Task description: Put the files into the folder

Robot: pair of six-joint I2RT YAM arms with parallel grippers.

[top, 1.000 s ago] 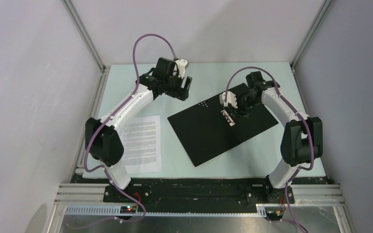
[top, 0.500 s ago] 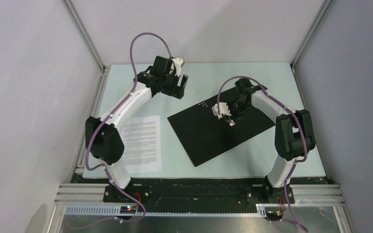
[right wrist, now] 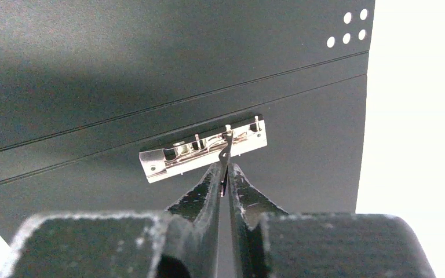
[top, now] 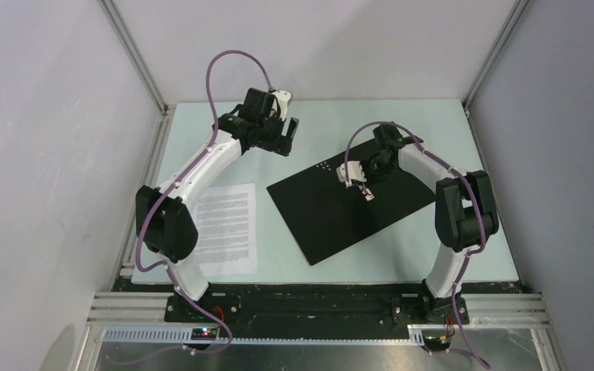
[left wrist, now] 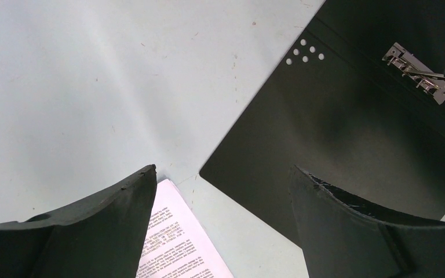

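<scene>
**Open folder on the surface, right tool pinched on its clip**

The folder (top: 332, 216) lies open and flat near the middle of the surface (top: 433, 247), black inside facing up and turned at an angle to the surface's edges. Two thin crease lines run along its spine, and a cluster of six white dots (right wrist: 347, 29) sits near the middle of the far edge. The metal clip (right wrist: 203, 149) lies by the spine, a small silver plate with short posts standing up from it.

The right tool (right wrist: 225, 168) is at that clip, its fingers drawn in to a narrow slit with the clip's thin dark lever caught between the tips. The right arm rises from its base, bends sharply at the elbow by the folder's right edge, and reaches inward and down, so the wrist hangs low over the black cover.

The files show as one white sheet (top: 224, 228) of dense black text. It lies flat left of the folder and apart from it, partly hidden under the left arm's elbow.

The left arm stretches up and forward from its base over that sheet. The left tool (left wrist: 223, 171) hangs above bare surface beyond the folder's far left corner, fingers spread wide and holding nothing.
</scene>
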